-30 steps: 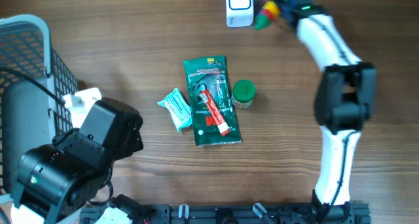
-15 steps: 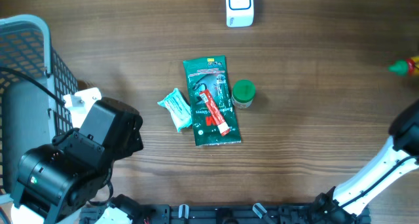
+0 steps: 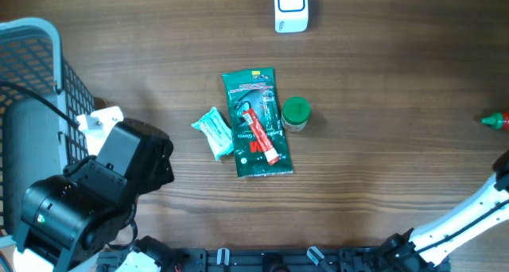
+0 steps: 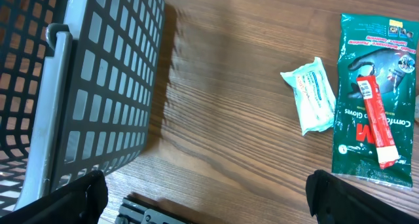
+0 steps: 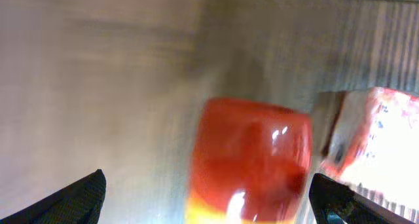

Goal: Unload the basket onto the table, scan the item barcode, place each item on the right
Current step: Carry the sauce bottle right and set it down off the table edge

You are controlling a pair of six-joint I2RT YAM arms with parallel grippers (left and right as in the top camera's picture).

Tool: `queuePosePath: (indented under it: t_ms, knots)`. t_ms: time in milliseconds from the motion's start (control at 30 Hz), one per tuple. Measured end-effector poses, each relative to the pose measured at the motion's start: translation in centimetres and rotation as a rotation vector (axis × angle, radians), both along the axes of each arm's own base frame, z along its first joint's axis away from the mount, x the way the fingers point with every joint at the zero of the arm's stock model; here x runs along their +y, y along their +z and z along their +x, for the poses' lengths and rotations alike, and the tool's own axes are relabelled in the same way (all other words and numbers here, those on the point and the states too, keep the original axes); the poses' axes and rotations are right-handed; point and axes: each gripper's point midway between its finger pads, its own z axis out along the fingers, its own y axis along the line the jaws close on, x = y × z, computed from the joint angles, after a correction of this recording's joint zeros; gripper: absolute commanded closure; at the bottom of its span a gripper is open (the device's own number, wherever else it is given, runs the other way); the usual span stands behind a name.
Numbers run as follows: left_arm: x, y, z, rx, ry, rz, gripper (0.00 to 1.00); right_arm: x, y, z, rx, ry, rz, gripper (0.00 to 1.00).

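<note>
A red bottle with a green cap [image 3: 495,120] lies at the table's far right edge. In the right wrist view the red bottle [image 5: 252,158] fills the middle, blurred, between the wide-apart fingers of my right gripper [image 5: 209,201], which is open with a gap on each side. The white scanner [image 3: 290,8] stands at the back centre. My left gripper [image 4: 209,194] is open over bare wood beside the basket [image 4: 78,86], holding nothing.
A green glove packet [image 3: 256,122], a green-lidded jar [image 3: 296,113] and a pale wipes packet [image 3: 215,132] lie mid-table. The grey basket [image 3: 32,73] stands at the left. A red-and-white item [image 5: 376,135] sits right of the bottle.
My right arm swung from the scanner to the table's right edge, carrying the bottle. Its jaws have since spread wide. The left arm has not moved.
</note>
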Motion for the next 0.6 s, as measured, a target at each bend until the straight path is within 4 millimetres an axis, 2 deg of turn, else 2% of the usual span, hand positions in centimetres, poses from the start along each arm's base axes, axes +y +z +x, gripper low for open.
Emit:
queuePosePath:
  t_ms: [67,100,167,200,233,267,333,400,433,467,567,600]
  knots:
    - [0.0,0.0,0.0,0.0,0.0,0.0,0.0,1.4,4.5,1.7,-0.117,0.052,-0.002,0.01]
    - [0.0,0.0,0.0,0.0,0.0,0.0,0.0,2.9,7.6,2.7,-0.192,0.089,0.007,0.0]
    - [0.0,0.0,0.0,0.0,0.0,0.0,0.0,6.2,12.5,4.1,-0.301,0.153,0.035,0.0]
    - [0.0,0.0,0.0,0.0,0.0,0.0,0.0,8.6,14.9,4.8,-0.352,0.196,0.062,0.0]
    - [0.0,0.0,0.0,0.0,0.0,0.0,0.0,11.1,16.3,5.2,-0.373,0.23,0.099,0.0]
    - [0.0,0.0,0.0,0.0,0.0,0.0,0.0,14.6,17.2,5.6,-0.376,0.271,0.166,0.0]
    - [0.0,0.0,0.0,0.0,0.0,0.0,0.0,20.5,17.2,6.3,-0.345,0.351,0.287,0.0]
    - [0.0,0.0,0.0,0.0,0.0,0.0,0.0,26.7,15.8,6.1,-0.254,0.425,0.419,0.0]
    - [0.0,0.0,0.0,0.0,0.0,0.0,0.0,27.3,15.7,6.1,-0.243,0.434,0.432,0.0]
    - [0.0,0.0,0.0,0.0,0.0,0.0,0.0,32.6,14.7,6.5,-0.18,0.524,0.497,0.0]
    - [0.0,0.0,0.0,0.0,0.0,0.0,0.0,39.9,13.2,6.8,-0.1,0.673,0.541,0.0]
    - [0.0,0.0,0.0,0.0,0.0,0.0,0.0,43.1,12.3,6.4,-0.051,0.738,0.553,0.0]
